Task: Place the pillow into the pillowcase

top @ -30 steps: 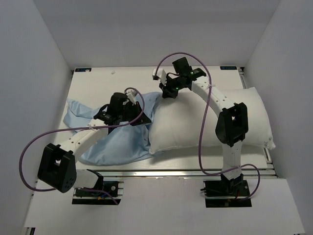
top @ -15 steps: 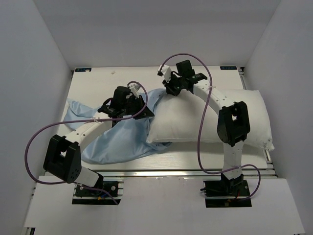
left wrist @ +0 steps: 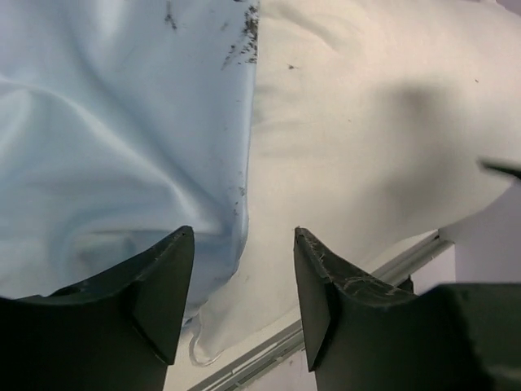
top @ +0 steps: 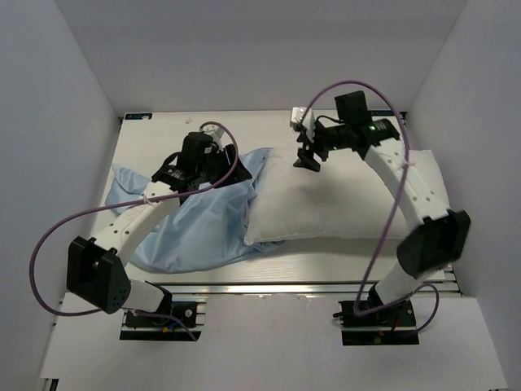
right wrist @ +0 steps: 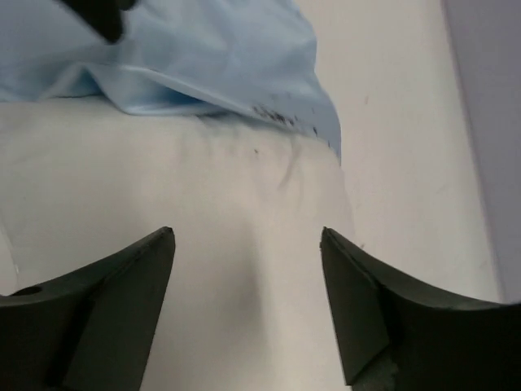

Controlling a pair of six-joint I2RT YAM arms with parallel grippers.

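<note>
On the table (top: 155, 134), the cream pillow (top: 342, 204) lay right of centre, its left end meeting the light-blue pillowcase (top: 195, 232). Left gripper (left wrist: 242, 244) and right gripper (right wrist: 248, 240) hovered over that join, jaws wide apart, holding nothing.

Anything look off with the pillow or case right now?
Dark specks dot the pillowcase edge where it meets the pillow. I cannot tell whether they are dirt or print. Nothing else stands out.

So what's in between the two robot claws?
In the top view, the pillowcase lies between the left gripper and the right gripper, its blue edge lapping over the end of the pillow.
</note>
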